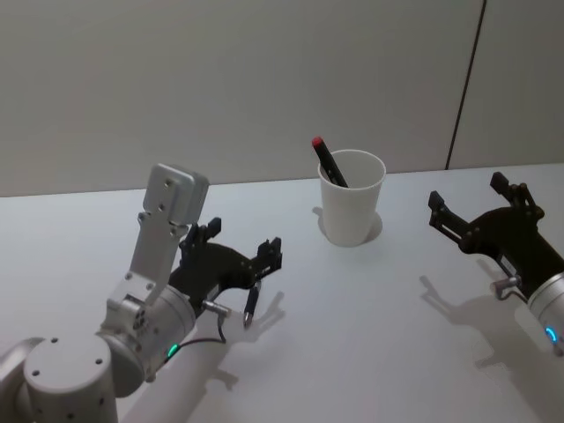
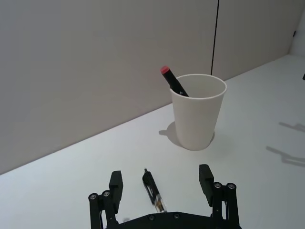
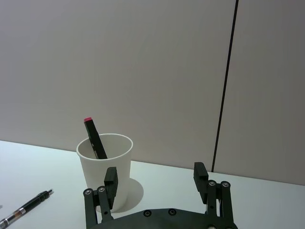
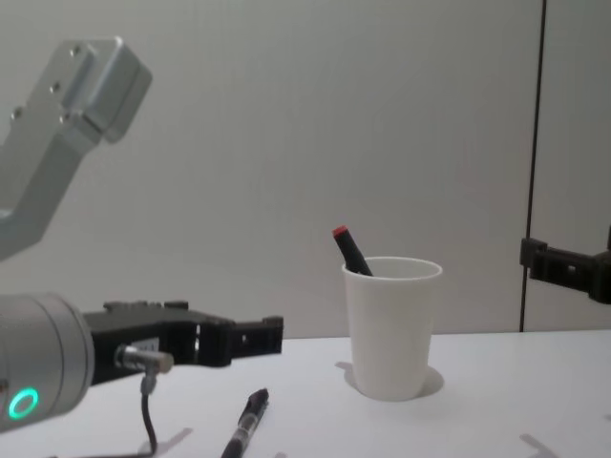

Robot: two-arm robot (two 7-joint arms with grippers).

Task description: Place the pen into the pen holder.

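- Two end effectors flank the pen holder: the left end effector to its left and nearer the robot, the right end effector to its right.
- Both have their fingers spread wide and grip nothing.
- The pen, black with a clear section, lies flat on the white worktop, left of the pen holder and well apart from it.
- It sits below the left end effector's fingers without touching them, and that end effector's body hides its rear end in the left wrist view.
- A red-capped black marker leans inside the pen holder, its lower part hidden by the cup wall.
- In the right wrist view one finger covers part of the pen holder.
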